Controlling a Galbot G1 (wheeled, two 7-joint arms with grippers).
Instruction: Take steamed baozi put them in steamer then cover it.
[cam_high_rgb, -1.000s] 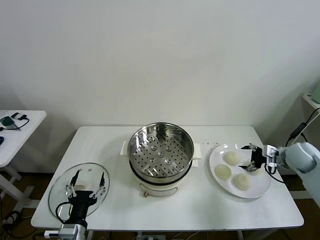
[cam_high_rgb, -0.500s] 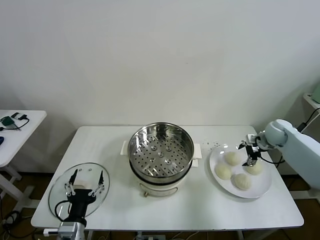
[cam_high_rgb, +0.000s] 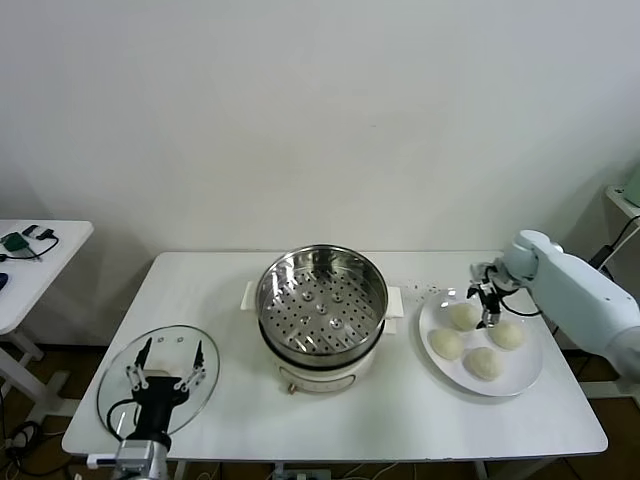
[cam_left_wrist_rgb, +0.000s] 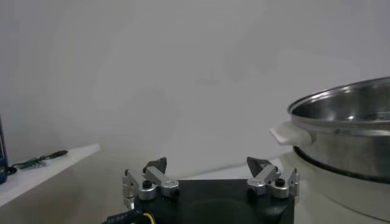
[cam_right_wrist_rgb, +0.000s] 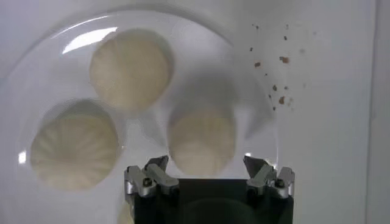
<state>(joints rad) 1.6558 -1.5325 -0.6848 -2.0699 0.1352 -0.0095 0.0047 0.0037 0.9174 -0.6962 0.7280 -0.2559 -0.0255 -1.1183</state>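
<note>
- 4 buns (cam_high_rgb: 464, 316) sit on a white plate (cam_high_rgb: 530, 377) near the table's (cam_high_rgb: 400, 420) right edge.
- The right gripper (cam_high_rgb: 486, 297), jaws apart and empty, hangs straight above the bun (cam_right_wrist_rgb: 202, 141) farthest back.
- The left gripper (cam_high_rgb: 164, 370), also spread, waits over the lid (cam_high_rgb: 118, 385) at the front left corner.

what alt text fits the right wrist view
The open right gripper hovers just above a round cream-white baozi bun, one of several on a white plate. Dark crumbs dot the white table beside the plate.
</note>
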